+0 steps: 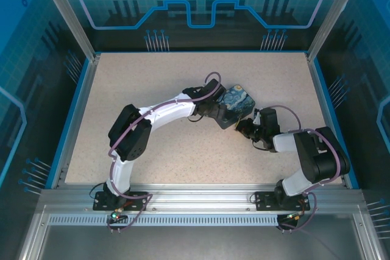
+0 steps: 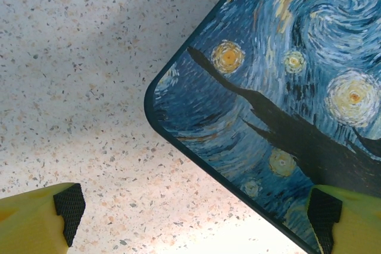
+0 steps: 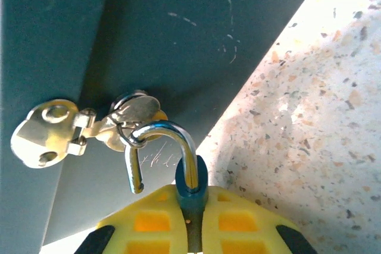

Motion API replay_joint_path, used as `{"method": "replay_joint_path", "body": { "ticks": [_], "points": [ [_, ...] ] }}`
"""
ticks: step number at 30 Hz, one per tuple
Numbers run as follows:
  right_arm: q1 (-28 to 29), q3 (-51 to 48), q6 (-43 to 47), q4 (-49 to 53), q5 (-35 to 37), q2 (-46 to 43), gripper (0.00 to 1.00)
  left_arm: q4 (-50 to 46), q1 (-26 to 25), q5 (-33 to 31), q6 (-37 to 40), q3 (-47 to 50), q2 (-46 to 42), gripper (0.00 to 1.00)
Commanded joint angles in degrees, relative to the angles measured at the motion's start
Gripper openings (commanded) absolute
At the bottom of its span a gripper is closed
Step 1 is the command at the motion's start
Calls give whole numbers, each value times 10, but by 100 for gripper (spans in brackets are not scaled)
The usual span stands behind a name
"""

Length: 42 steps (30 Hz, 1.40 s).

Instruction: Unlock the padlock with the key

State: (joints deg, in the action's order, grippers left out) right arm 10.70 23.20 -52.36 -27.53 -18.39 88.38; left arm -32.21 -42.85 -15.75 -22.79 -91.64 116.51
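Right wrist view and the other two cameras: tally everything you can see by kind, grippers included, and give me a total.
Grippers: 2, the left gripper and the right gripper
Starry-night painted box: 1
Blue padlock: 1
Metal hasp: 1
Total: 5
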Motion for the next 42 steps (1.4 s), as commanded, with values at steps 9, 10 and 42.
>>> {"method": "replay_joint_path", "body": {
  "ticks": [9,10,42],
  "points": [
    [-21,-1,-61,-87,4,26,0,-1,-9,-31,34,52,32,93],
    [-21,2,-66,-93,5,32,0,0,-10,-31,35,54,32,92],
    [-135,6,-54,-58,-77,6,0,-11,-10,-7,24,52,35,91]
  ]
}}
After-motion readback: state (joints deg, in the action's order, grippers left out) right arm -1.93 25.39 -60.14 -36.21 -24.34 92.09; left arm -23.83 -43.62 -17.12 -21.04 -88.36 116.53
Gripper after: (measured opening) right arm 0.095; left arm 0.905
